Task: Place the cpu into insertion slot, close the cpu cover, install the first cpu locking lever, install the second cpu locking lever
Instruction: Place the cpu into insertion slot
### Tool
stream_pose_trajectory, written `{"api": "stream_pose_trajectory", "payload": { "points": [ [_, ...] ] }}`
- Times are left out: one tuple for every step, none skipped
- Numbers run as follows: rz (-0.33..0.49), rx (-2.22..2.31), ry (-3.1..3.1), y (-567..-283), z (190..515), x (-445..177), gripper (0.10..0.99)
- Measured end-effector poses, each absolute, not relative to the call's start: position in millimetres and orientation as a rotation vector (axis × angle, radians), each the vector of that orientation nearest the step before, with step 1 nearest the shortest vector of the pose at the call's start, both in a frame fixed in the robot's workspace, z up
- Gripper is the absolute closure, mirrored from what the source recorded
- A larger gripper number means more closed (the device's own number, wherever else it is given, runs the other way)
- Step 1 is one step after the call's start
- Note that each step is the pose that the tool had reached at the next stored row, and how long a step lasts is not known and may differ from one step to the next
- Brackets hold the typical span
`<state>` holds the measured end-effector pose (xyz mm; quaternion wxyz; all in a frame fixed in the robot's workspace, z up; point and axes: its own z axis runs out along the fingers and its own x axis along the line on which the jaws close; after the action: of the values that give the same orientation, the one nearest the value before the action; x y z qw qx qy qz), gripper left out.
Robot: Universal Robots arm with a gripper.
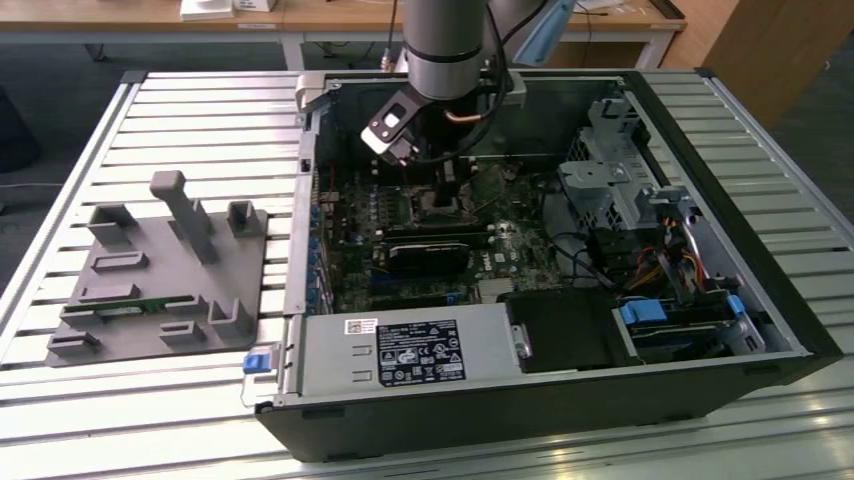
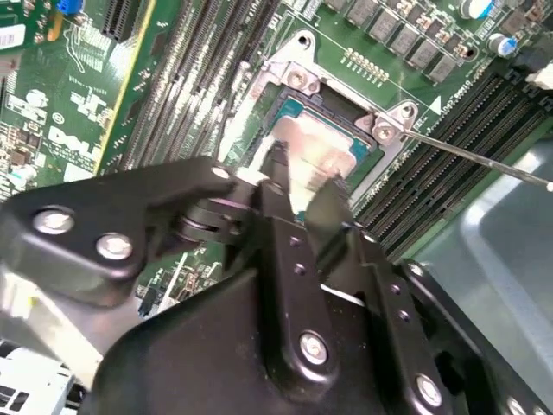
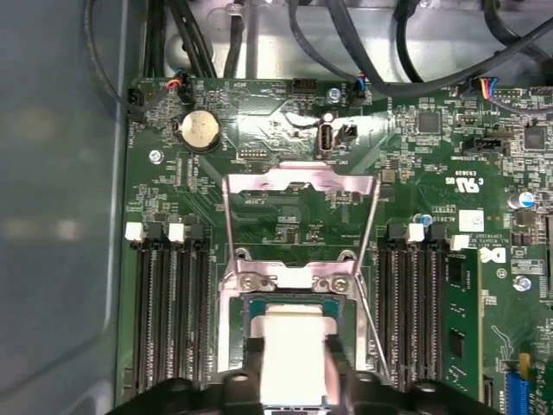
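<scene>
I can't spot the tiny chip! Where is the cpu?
In both wrist views the cpu is at the insertion slot on the green board, right at the tip of the gripper.

Probably a robotics lab or test workshop: an open computer case [image 1: 534, 400] lies on a slatted metal bench [image 1: 160, 110], a grey parts jig [image 1: 160, 290] at the exterior view's left, wooden desks [image 1: 334, 15] far behind.

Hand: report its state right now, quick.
Hand: shut on the cpu.
</scene>
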<state>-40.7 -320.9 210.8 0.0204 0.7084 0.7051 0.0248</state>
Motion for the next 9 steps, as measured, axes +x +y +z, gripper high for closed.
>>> {"api": "stream_pose_trajectory", "payload": {
  "points": [
    [0.079, 2.199, 2.188, -321.9, 210.8, -40.6, 0.71],
    [0.079, 2.2, 2.189, -322.3, 210.8, -40.4, 0.773],
    [0.079, 2.201, 2.19, -322.3, 210.8, -40.2, 0.773],
    [0.079, 2.202, 2.191, -322.2, 210.9, -39.9, 0.831],
    [0.078, 2.202, 2.191, -322.3, 211.0, -39.7, 0.831],
    [0.077, 2.202, 2.192, -322.3, 211.3, -39.6, 0.894],
    [0.077, 2.203, 2.192, -322.3, 211.5, -39.5, 0.894],
    [0.076, 2.203, 2.192, -322.3, 211.9, -39.4, 0.894],
    [0.076, 2.203, 2.192, -322.4, 212.3, -39.3, 0.894]
  ]
}}
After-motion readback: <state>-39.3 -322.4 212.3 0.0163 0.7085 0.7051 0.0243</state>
